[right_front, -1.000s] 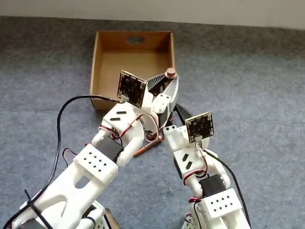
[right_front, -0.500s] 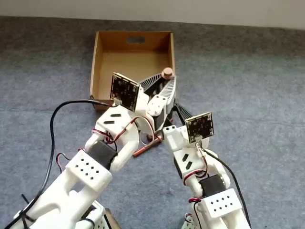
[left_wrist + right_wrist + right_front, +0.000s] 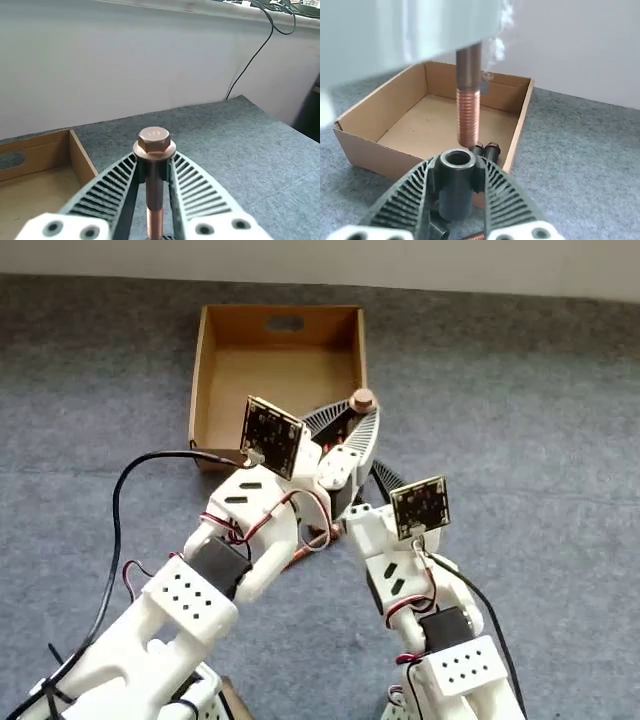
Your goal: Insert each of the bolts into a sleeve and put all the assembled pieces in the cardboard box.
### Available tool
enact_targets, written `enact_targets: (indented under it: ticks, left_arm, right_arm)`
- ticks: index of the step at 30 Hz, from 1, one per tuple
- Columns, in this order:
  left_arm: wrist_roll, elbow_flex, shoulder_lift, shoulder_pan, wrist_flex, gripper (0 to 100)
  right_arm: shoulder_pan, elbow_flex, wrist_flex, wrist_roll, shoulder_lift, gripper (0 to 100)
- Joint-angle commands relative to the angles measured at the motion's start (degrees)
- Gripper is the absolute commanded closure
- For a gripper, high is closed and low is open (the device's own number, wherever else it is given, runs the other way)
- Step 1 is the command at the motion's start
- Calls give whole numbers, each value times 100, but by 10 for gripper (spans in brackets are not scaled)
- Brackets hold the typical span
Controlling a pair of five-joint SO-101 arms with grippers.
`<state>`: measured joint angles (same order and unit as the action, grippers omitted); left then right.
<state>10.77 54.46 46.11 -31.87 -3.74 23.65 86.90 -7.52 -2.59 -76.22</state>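
Standing at the far left of the grey carpeted table, the open brown cardboard box shows a bare floor over most of its inside, though its near right corner is hidden from above by the arms. Two small dark hex-topped pieces sit close by that corner; whether they lie in the box or just outside it I cannot tell, nor whether they are finished assemblies.

Just to the right of the box's right wall, the left gripper has its ribbed fingers closed round the shank of a copper-coloured hex-flange bolt, held upright with the head up and the threaded end pointing down.

Right of that and nearer, the right gripper is clamped on a dark cylindrical sleeve, which stands upright with its bore open to the top. The bolt's threaded tip hangs just above the bore and slightly to its far side, apart from the sleeve and not yet inside it.

By my reading, this pair is at the alignment stage: the bolt has to be centred over the bore, lowered in, and the assembly carried to the box. A copper threaded piece on the carpet near the right gripper suggests that at least one more bolt awaits a sleeve.
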Motion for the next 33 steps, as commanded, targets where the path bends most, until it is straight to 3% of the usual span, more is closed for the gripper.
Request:
enact_targets:
  ticks: [1,33]
  left_arm:
    - [-18,-57,13,-66,114,991]
    - [-44,-31,13,180,-158,991]
  right_arm:
    - [-92,-57,110,-26,-92,991]
    - [-92,-110,110,-26,-101,991]
